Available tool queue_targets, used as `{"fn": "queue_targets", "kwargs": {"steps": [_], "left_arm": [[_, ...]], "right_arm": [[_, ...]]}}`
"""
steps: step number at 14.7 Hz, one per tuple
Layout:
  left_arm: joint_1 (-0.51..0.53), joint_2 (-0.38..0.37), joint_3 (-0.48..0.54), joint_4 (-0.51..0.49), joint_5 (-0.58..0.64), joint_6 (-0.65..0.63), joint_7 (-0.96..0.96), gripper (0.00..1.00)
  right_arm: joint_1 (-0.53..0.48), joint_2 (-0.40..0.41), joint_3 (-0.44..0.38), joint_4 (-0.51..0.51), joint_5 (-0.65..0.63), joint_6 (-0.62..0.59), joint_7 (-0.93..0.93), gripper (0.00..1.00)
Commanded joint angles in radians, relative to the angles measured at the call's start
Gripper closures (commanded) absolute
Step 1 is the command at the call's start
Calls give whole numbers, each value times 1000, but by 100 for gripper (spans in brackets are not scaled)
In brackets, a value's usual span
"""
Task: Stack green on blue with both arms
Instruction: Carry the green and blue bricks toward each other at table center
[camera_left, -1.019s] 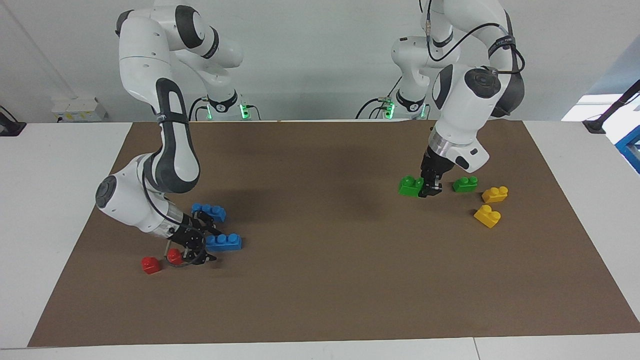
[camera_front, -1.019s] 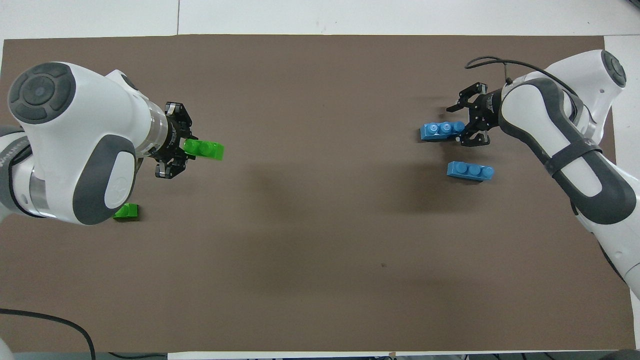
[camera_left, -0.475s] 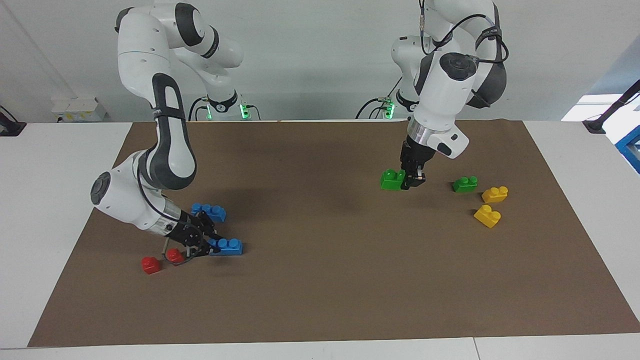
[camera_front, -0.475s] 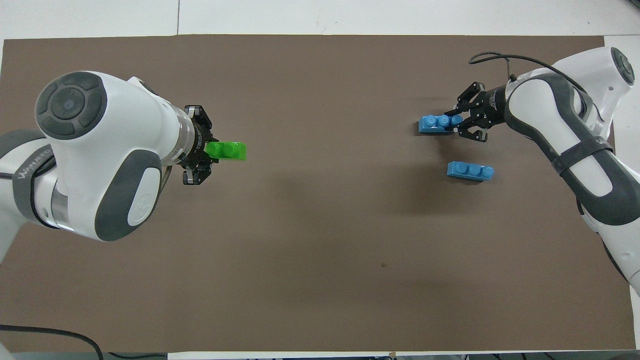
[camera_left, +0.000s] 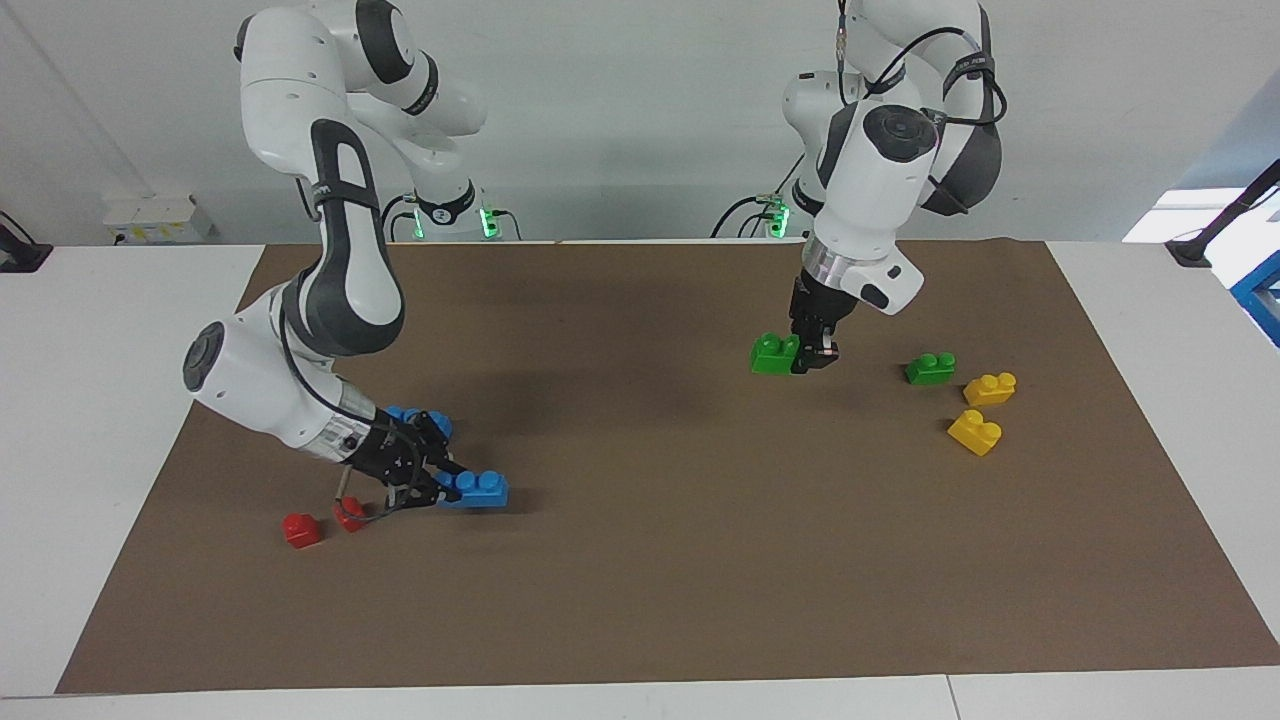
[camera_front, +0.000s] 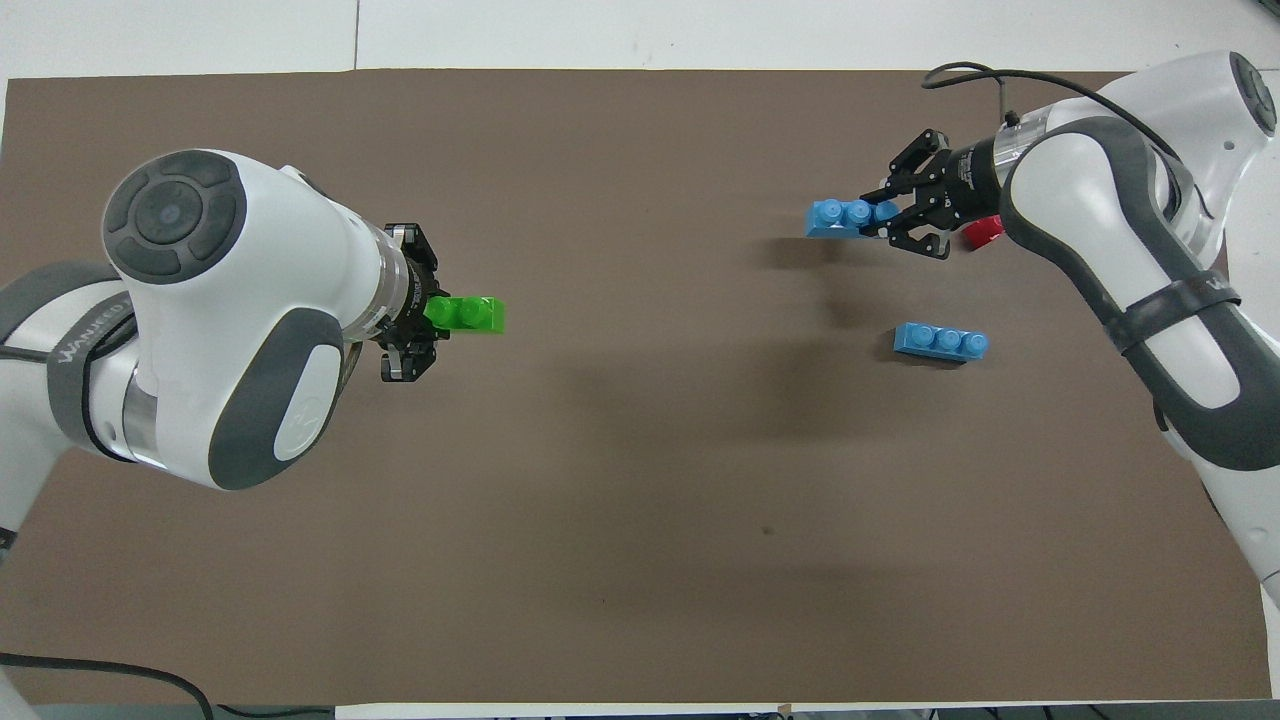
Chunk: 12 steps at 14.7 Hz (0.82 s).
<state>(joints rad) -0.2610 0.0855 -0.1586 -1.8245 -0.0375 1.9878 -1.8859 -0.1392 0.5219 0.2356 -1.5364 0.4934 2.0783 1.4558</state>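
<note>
The green brick (camera_left: 774, 355) hung pinched in the left gripper (camera_left: 812, 361), and the right gripper (camera_left: 436, 488) clamped a blue brick (camera_left: 478, 489), both raised for joining.

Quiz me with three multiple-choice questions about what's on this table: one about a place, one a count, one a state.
1. Where is the loose green brick?
A. beside the yellow bricks
B. beside the red bricks
C. on a blue brick

2. How many red bricks are there?
A. one
B. two
C. four

3. The left gripper is
A. open over bare mat
B. shut on a yellow brick
C. shut on a green brick

Answers: 1 A, it lies next to them; 2 B, two show by the right gripper; 3 C, the brick hangs from its fingertips.
</note>
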Motion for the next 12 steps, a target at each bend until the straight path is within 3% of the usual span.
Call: {"fn": "queue_targets", "kwargs": {"steps": [1, 3, 6, 9, 12], "left_arm": [[-23, -21, 13, -4, 13, -41, -25, 100], [-30, -23, 11, -2, 13, -55, -25, 100], [-37, -23, 11, -2, 13, -64, -28, 100], [-38, -23, 10, -1, 13, -63, -41, 100], [-49, -21, 11, 2, 13, -60, -53, 100]], "right_arm": [[65, -19, 13, 27, 13, -14, 104, 100], [174, -23, 13, 28, 11, 18, 156, 100], [314, -14, 13, 13, 8, 172, 340, 100], [400, 0, 13, -24, 11, 268, 368, 100], [423, 27, 13, -45, 11, 321, 394, 100]]}}
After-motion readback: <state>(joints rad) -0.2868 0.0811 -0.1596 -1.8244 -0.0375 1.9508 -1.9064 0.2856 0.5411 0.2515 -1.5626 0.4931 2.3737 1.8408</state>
